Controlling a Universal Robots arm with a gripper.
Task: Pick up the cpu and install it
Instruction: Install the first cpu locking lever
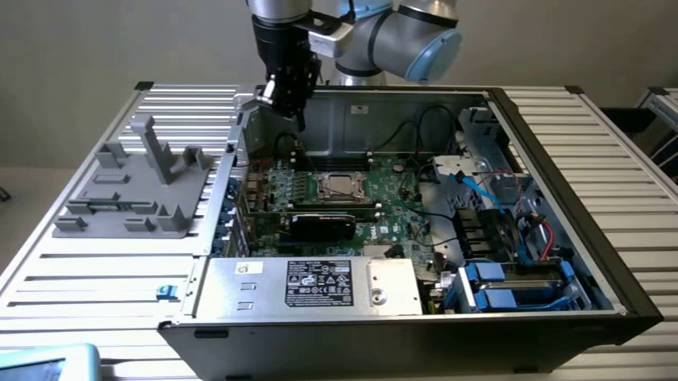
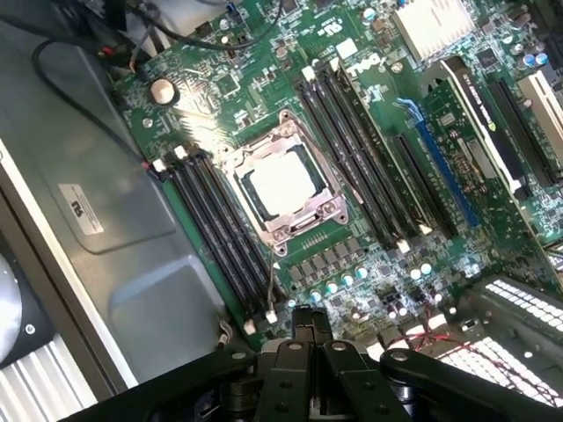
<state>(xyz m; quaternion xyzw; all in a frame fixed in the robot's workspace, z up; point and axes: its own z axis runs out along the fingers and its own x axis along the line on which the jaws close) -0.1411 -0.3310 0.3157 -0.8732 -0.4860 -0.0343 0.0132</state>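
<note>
Claw (image 2: 310,318): fingers pressed together, holding nothing, hanging above the open case (image 1: 593,266), clear of its walls.
Cpu (image 2: 281,187): flat inside the socket frame (image 2: 236,163) on the motherboard (image 2: 352,257), apparently seated.

Your arm (image 1: 373,32) is rounded silver-grey metal with a pale blue joint cap (image 1: 437,49), and its gripper (image 2: 308,315) is matte black linkage dotted with small screws.

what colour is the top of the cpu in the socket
Pale, dull silver; the cpu shows best in the wrist view.
</note>
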